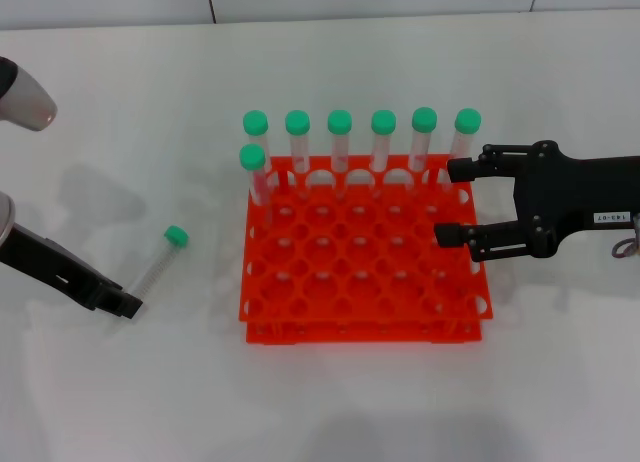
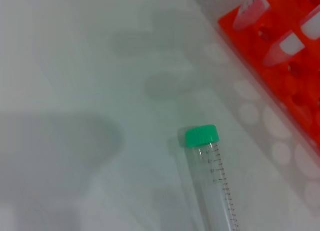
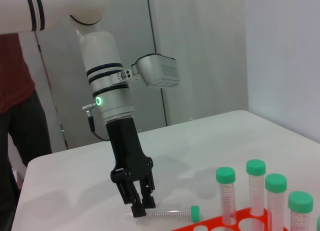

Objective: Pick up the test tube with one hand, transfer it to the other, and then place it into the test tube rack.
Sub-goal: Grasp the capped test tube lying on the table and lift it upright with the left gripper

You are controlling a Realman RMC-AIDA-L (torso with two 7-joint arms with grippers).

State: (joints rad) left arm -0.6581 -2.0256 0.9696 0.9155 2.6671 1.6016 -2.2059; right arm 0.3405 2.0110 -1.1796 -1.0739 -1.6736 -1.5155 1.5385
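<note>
**Left gripper at the base of the lying tube, right gripper open over the rack's edge**

Taking the test tube rack [image 1: 365, 257] as the landmark: to its left, well clear of it, the left gripper [image 1: 125, 304] is down at the white table [image 1: 120, 112], its black fingers [image 3: 139, 203] drawn close together at the bottom end of the test tube [image 1: 160, 264]. Whether they actually pinch the tube cannot be told. The tube lies flat on the table, just left of the rack, its green cap [image 2: 201, 136] pointing away from the gripper and toward the rack's back corner.

The red-orange rack holds seven upright green-capped tubes [image 1: 340, 147]: six along its back row and one in the next row at the left end.

At the rack's right edge hovers the right gripper [image 1: 452, 202], white label [image 1: 609, 218] on its side, fingers spread wide apart and holding nothing.
</note>
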